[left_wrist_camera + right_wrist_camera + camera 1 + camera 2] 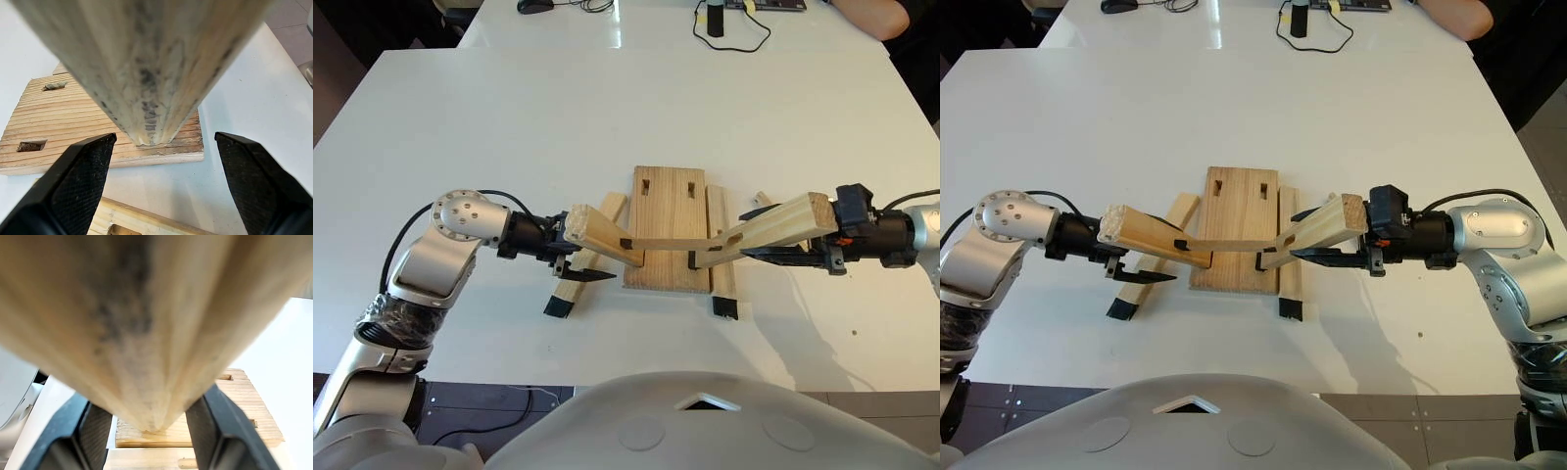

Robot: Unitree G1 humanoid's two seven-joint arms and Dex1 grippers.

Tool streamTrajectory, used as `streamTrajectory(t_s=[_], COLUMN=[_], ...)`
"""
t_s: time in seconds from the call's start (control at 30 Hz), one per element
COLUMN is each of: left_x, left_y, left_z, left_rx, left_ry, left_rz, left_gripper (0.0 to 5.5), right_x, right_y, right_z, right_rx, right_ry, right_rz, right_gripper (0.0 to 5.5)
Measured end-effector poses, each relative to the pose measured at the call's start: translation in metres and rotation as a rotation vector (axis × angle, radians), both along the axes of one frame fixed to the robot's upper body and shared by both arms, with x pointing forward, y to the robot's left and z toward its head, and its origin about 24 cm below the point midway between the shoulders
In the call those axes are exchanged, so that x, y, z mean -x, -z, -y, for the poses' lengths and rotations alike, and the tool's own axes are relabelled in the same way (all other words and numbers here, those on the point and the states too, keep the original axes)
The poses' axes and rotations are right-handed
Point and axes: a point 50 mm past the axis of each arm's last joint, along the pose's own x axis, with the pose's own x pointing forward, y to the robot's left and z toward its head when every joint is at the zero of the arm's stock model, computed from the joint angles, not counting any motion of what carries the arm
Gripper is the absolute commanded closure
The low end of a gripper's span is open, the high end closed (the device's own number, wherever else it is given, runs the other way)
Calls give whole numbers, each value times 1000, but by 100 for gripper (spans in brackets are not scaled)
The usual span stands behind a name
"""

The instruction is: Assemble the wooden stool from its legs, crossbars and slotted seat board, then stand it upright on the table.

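Lying flat in the middle of the table, the board shows two slots near its far edge. On its near half stands a joined frame. A left leg and a right leg both slope down toward the middle, and a thin crossbar links them, level over the board. A loose leg lies on the table just left of the board, angled, with its dark foot toward the robot and partly under the left leg. A second loose leg lies along the board's right edge, also dark-footed at the near end. The right gripper is clamped on the right leg, with a finger pressed against each side near the leg's outer end. The left gripper has its fingers spread, with a gap on either side of the left leg. That leg's outer end sits over the gripper, above the fingers.
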Motion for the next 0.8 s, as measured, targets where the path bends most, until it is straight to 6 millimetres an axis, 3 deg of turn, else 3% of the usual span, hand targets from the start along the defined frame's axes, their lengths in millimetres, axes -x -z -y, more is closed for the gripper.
streamTrajectory(t_s=[0.8], left_x=[0], left_y=[3], left_z=[17], left_rx=[43], left_ry=[-91], left_rz=[-35], left_gripper=[176], right_x=[-5], right_y=[-7], right_z=[-24], right_rx=[101], right_ry=[-126], right_rz=[69], right_gripper=[350])
